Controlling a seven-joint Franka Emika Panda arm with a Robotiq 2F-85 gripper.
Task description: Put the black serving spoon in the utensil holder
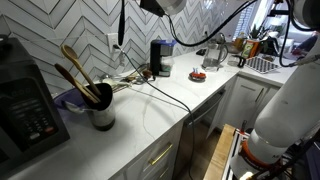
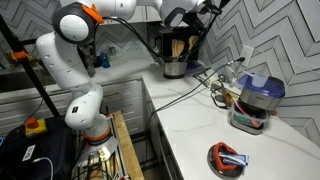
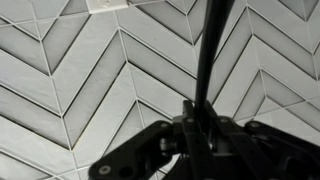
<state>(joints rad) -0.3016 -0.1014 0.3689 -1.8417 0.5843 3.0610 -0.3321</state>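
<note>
Black spoon (image 3: 207,55), handle clamped between the closed fingers of the hand (image 3: 205,125), nearest in the wrist view; the handle runs from the fingers to the frame edge. Behind it is a grey chevron-tiled wall (image 3: 80,80). In an exterior view, a dark grey holder (image 1: 102,117) stands on the white tabletop (image 1: 160,100) with wooden spoons (image 1: 75,68) in it. The spoon hangs upright in the air, above and beyond the holder, clear of it, before the wall.

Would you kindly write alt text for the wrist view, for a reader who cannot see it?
The gripper holds the thin handle of the black serving spoon, which runs up the frame. Behind it is a grey herringbone tile wall.
</note>
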